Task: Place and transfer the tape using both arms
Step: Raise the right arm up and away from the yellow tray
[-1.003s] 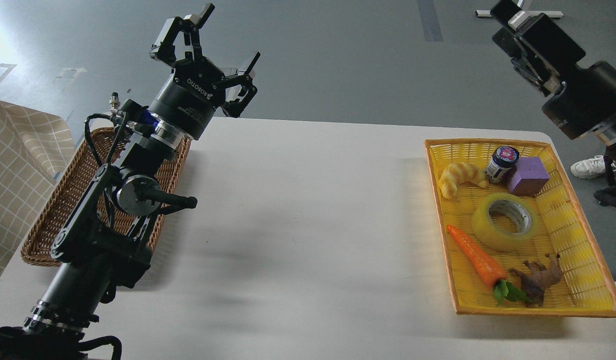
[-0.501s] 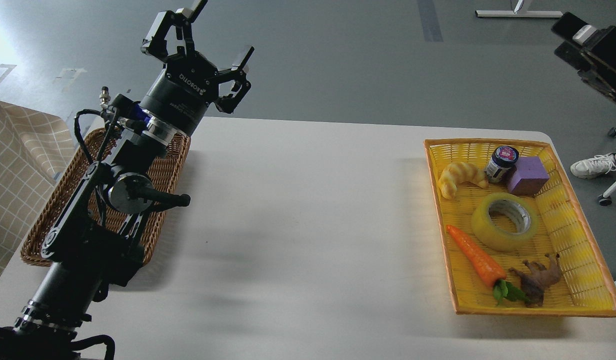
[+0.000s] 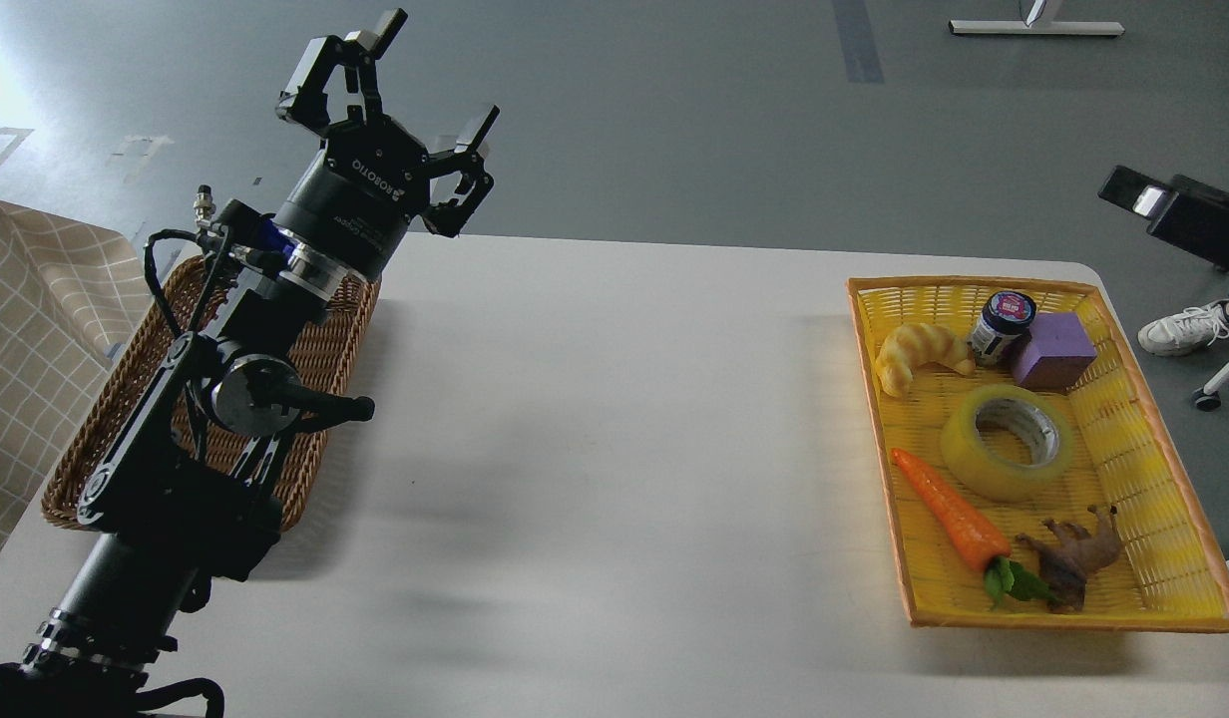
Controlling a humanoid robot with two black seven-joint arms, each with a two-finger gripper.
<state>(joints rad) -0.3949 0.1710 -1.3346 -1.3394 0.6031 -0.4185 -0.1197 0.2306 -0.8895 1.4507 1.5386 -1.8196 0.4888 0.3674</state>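
The tape (image 3: 974,461), a yellow translucent roll with a grey-white core, lies flat in the middle of the yellow basket (image 3: 974,286) at the table's right side. My left gripper (image 3: 437,72) is open and empty, raised above the table's far left edge, far from the tape. My right gripper (image 3: 1138,194) shows only partly at the right edge, beyond the table and up and to the right of the yellow basket. Its fingers cannot be told apart.
In the yellow basket also lie a croissant toy (image 3: 914,354), a small jar (image 3: 1002,324), a purple block (image 3: 1053,349), a carrot toy (image 3: 949,514) and a brown animal figure (image 3: 1073,553). A brown wicker basket (image 3: 96,439) stands at the left under my left arm. The white table (image 3: 614,429) spans the middle.
My right arm has dropped from the top right corner down and to the right, towards the frame edge. My left gripper has shifted slightly left and stayed open. The tape has not moved.
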